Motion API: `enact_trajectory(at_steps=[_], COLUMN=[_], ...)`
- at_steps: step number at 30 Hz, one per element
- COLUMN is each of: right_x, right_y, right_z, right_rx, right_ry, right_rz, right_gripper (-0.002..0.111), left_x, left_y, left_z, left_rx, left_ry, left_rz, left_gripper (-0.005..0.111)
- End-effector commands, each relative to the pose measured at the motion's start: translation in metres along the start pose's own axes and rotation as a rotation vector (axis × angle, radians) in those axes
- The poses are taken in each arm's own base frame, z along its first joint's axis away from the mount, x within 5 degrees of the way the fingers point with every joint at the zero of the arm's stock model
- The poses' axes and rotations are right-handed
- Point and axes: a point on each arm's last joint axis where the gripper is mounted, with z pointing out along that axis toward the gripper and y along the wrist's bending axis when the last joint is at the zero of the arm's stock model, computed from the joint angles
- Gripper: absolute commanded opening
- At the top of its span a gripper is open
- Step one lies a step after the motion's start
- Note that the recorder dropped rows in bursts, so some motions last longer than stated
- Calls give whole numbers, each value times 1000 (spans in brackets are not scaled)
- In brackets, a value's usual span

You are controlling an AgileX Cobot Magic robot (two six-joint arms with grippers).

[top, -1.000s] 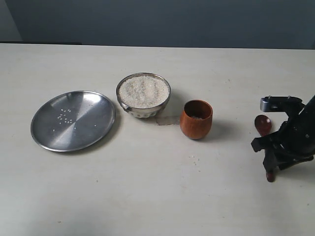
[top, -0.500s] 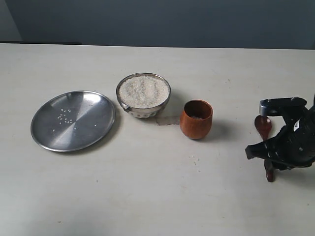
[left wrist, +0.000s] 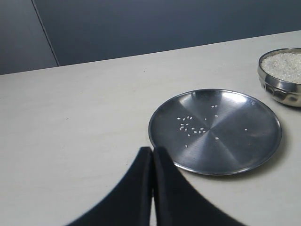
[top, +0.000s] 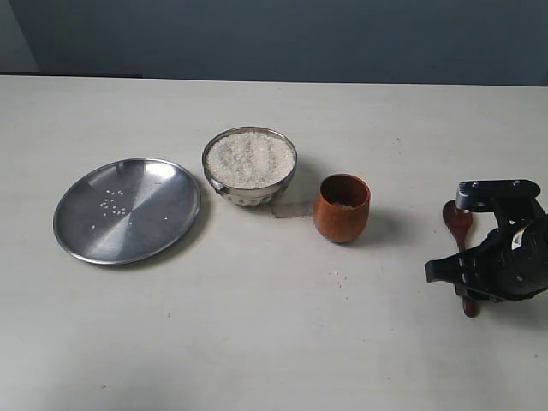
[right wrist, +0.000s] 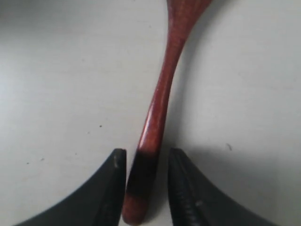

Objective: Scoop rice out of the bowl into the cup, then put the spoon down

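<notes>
Spoon (right wrist: 162, 94) is flat on the table (top: 257, 325), and the butt end of its handle sits between my right jaws (right wrist: 146, 155). The head points away from them. Those jaws are partly open, just wider than the handle, one finger on each side. The wrist view shows a thin strip of shadow on at least one side, so I read this as straddling with no load on the wood, not clamped. My left jaws (left wrist: 152, 155) are pressed together, hold nothing, and hover near the steel plate (top: 154, 223), which carries a few loose grains. Of the vessels, the cup (top: 341, 218) is nearest my right jaws, off to the side of the spoon head. The bowl (top: 248, 195) sits just past the cup, well apart from my right jaws, and the rice (top: 250, 158) in it is heaped to the rim. There's a pale patch inside the cup, too small to tell whether it's rice. A few stray grains lie on the table on the near side of the cup. My read: this is the pickup step and the scooping is ahead. Next I close squarely on the handle end. The handle is thin, round and glossy, so it may roll or pivot if one finger lands first. After that, lift straight up enough to clear the table, keep the head level, and carry it past the cup to the bowl. The risk is the grip so far back on the handle. The head has a lot of leverage and could droop once it's loaded.
</notes>
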Motion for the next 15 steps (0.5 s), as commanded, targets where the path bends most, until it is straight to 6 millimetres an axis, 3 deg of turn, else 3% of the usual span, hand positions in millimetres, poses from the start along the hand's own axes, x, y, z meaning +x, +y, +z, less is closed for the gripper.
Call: enact_trajectory(at_steps=[1, 6, 15], right_x=[1, 0, -10], right_y=[0, -4, -23], right_z=[-1, -1, -2], right_rx=[8, 30, 69], right_ry=[-11, -14, -108], right_rz=[-41, -87, -7], right_gripper=[27, 24, 24], left_x=[1, 1, 1], left_y=[0, 0, 0], left_z=[0, 0, 0], left_rx=[-2, -2, -2], left_ry=[-3, -3, -3], left_rz=[0, 0, 0], left_gripper=[0, 0, 0])
